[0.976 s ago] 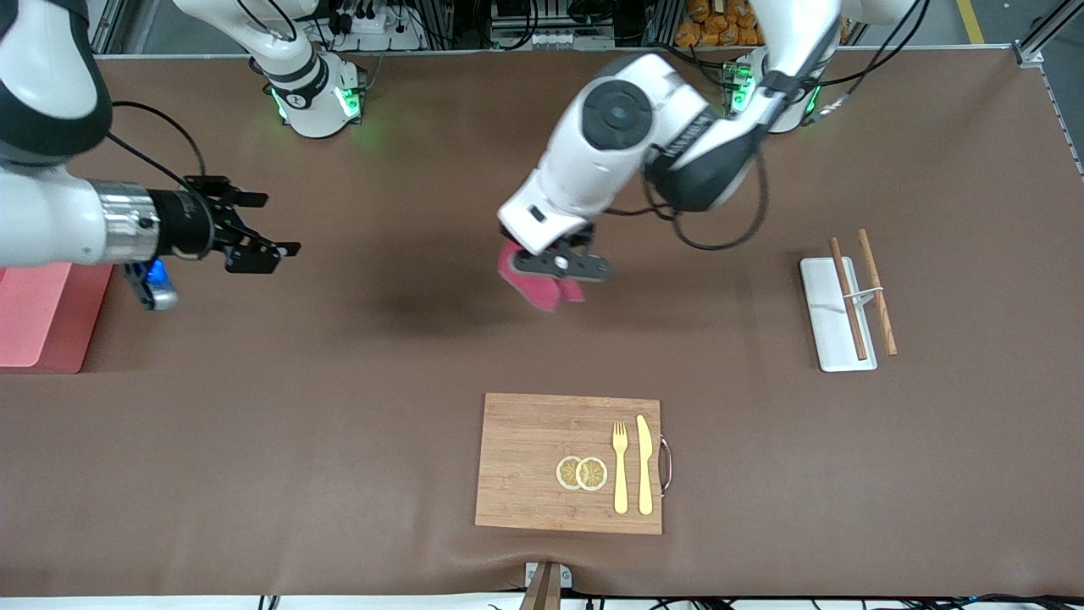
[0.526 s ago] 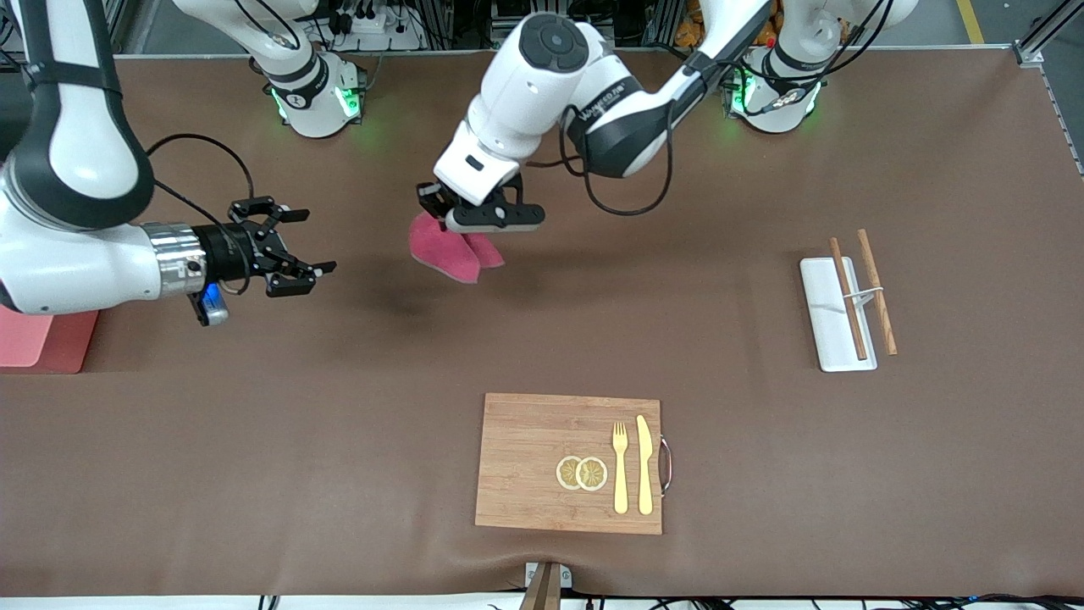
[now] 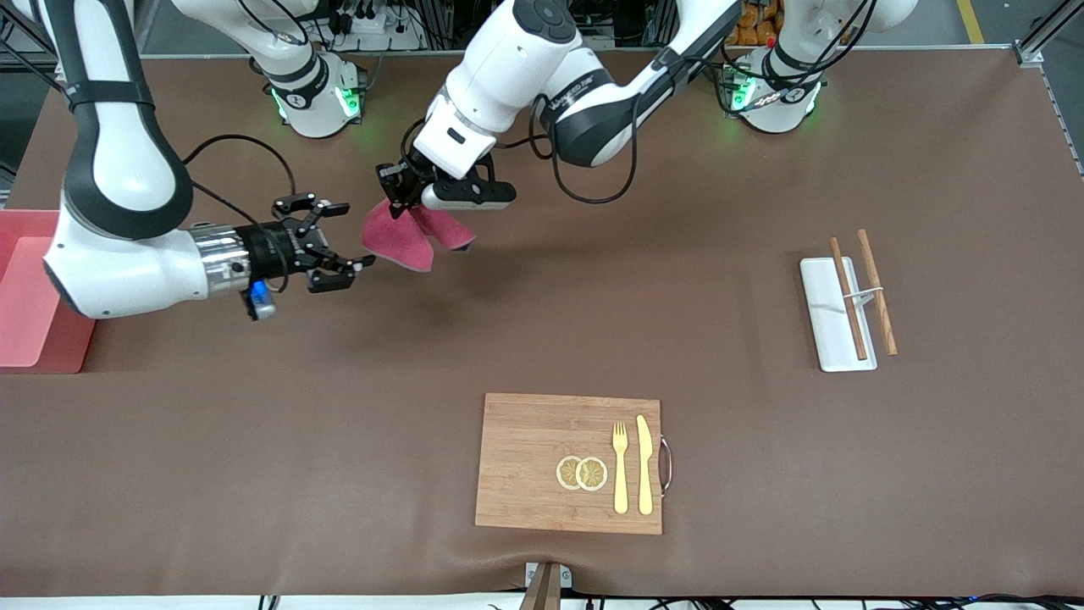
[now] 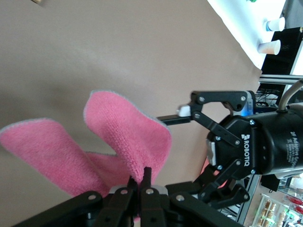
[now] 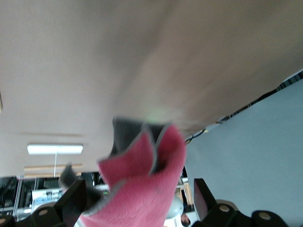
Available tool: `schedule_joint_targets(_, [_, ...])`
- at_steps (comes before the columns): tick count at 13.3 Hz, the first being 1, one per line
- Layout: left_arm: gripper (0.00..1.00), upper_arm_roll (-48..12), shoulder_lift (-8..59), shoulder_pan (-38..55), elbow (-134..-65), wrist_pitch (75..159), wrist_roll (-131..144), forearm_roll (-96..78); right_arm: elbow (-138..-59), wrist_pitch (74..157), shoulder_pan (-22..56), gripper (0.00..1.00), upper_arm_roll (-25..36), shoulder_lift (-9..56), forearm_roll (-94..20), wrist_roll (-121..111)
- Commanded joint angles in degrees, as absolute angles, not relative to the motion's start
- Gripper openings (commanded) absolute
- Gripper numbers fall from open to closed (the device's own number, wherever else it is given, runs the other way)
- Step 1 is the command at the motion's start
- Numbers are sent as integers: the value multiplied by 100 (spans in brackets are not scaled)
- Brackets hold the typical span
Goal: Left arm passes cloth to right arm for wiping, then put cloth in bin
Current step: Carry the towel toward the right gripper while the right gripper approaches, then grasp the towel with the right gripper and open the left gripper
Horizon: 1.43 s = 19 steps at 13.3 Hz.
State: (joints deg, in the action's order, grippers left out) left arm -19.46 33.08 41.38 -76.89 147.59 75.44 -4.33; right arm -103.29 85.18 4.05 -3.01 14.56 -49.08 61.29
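The magenta-pink cloth (image 3: 400, 240) hangs in the air from my left gripper (image 3: 392, 193), which is shut on its upper fold over the table between the two arm bases. In the left wrist view the cloth (image 4: 123, 132) droops in two lobes from the shut left gripper (image 4: 140, 177). My right gripper (image 3: 351, 237) is open, level with the cloth, its fingertips at the cloth's edge. In the right wrist view the cloth (image 5: 142, 184) lies between the spread fingers (image 5: 75, 198). The pink bin (image 3: 51, 360) stands at the right arm's end of the table.
A wooden cutting board (image 3: 525, 462) with lemon slices (image 3: 582, 473), a fork (image 3: 620, 466) and a knife (image 3: 644, 464) lies near the front camera. A white tray (image 3: 826, 309) with chopsticks (image 3: 848, 298) lies toward the left arm's end.
My left arm carried the cloth toward the right arm's end. My right gripper, open throughout, moved in to meet it, and the cloth now sits between its fingers.
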Motion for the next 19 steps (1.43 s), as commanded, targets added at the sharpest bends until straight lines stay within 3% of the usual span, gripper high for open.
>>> schedule_joint_targets(1, [0, -1609, 3410, 4420, -7550, 14941, 7682, -387, -10441, 8578, 623, 100, -272, 1336, -5238, 6371])
schedule_joint_targets(4, [0, -1582, 3410, 4447, -7550, 14985, 7682, -378, -10634, 8876, 765, 97, -264, 1336, -5238, 6302])
schedule_joint_targets(6, [0, -1582, 3410, 4439, -7550, 14985, 7673, -378, -10722, 9052, 791, 68, -264, 1371, -5195, 6241])
schedule_joint_targets(7, [0, -1582, 3410, 4438, -7550, 14985, 7673, -378, -10757, 9088, 852, 45, -264, 1345, -5194, 6179])
schedule_joint_targets(8, [0, -1582, 3410, 4438, -7550, 14985, 7673, -378, -10749, 9088, 861, 11, -264, 1336, -5194, 6170])
schedule_joint_targets(9, [0, -1582, 3401, 4430, -7550, 14985, 7673, -378, -10740, 9088, 853, 0, -264, 1336, -5194, 6170])
schedule_joint_targets(16, [1, -1582, 3331, 4395, -7559, 14985, 7673, -378, -10723, 9062, 826, 0, -264, 1336, -5194, 6170])
schedule_joint_targets(17, [56, -1573, 3296, 4377, -7559, 14985, 7664, -387, -10723, 9053, 826, 0, -264, 1336, -5194, 6161])
schedule_joint_targets(18, [100, -1530, 3287, 4368, -7559, 14985, 7638, -343, -10697, 9035, 791, 0, -264, 1336, -5186, 6161])
schedule_joint_targets(19, [100, -1477, 3226, 4359, -7593, 14985, 7629, -204, -10670, 9026, 782, 0, -264, 1336, -5159, 6144])
